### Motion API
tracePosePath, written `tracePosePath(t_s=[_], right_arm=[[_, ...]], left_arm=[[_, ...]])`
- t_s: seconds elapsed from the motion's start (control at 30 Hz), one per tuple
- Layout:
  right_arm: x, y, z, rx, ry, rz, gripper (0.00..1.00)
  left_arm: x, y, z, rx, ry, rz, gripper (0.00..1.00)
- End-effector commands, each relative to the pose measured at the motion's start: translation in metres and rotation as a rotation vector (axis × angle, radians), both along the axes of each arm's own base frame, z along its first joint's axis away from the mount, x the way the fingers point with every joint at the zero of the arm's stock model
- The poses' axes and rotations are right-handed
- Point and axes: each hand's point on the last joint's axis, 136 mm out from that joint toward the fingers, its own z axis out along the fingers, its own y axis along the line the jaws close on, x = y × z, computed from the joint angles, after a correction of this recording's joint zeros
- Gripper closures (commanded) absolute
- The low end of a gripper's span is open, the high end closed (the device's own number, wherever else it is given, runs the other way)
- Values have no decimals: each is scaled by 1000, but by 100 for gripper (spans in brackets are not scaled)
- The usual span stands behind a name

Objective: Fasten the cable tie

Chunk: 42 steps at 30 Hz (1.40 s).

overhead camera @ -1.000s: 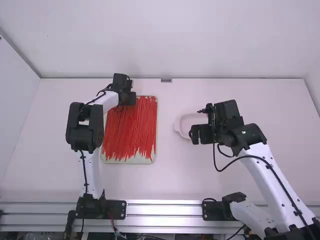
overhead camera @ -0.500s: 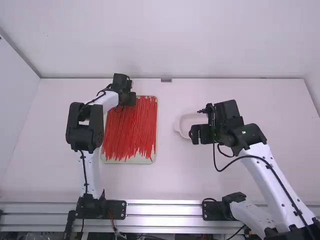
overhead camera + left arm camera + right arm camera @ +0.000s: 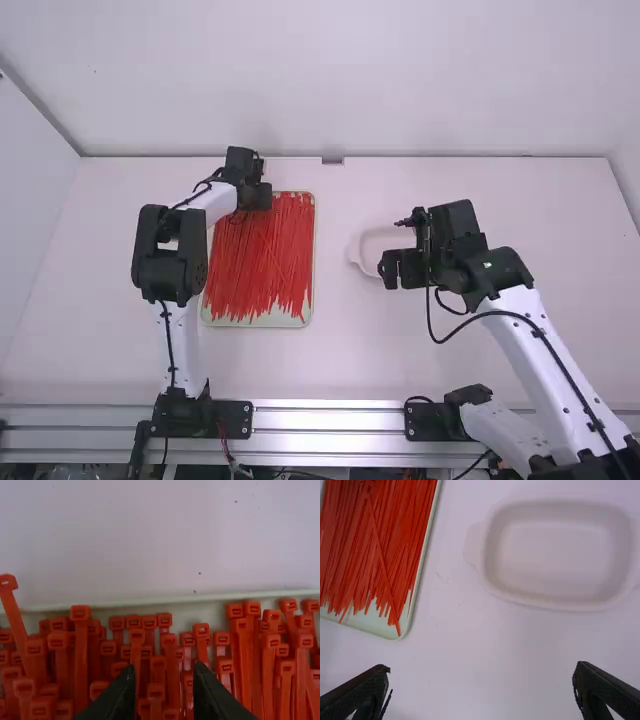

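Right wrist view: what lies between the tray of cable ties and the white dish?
Only bare table separates the tray from the dish in the right wrist view.

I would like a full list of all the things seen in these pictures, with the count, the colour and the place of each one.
cable ties: a great many, too dense to count; red-orange; lying lengthwise in a heap on the tray
tray: one; pale cream-green; on the table, left of the middle
dish: one; white, with small handles; on the table to the right of the tray, apart from it
table: one; white; under everything
left gripper: one; black; low over the ties' heads at the tray's far end, fingers apart
right gripper: one; black; above the table at the dish's near side, fingers wide apart
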Motion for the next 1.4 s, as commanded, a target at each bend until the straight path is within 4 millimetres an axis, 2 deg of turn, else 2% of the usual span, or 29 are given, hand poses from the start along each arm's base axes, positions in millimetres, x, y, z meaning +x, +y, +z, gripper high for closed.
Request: tracePosePath(t_s=[0.0, 0.67, 0.83, 0.97, 1.17, 1.27, 1.37], right_arm=[[4, 3, 10, 18, -17, 1, 2], [3, 2, 10, 15, -11, 2, 2], [3, 3, 10, 16, -10, 3, 2], [3, 3, 10, 16, -10, 2, 2], [1, 7, 10, 15, -11, 19, 2], [-1, 10, 10, 14, -11, 31, 2], [0, 9, 10, 15, -10, 27, 2]], left_arm=[[-7, 6, -17, 6, 35, 15, 70], [-13, 7, -25, 7, 47, 15, 71], [-11, 7, -24, 7, 38, 15, 85], [-11, 6, -24, 7, 38, 14, 90], [-12, 11, -25, 29, 42, 49, 90], [-13, 12, -26, 41, 46, 46, 83], [-13, 12, -26, 41, 46, 46, 83]])
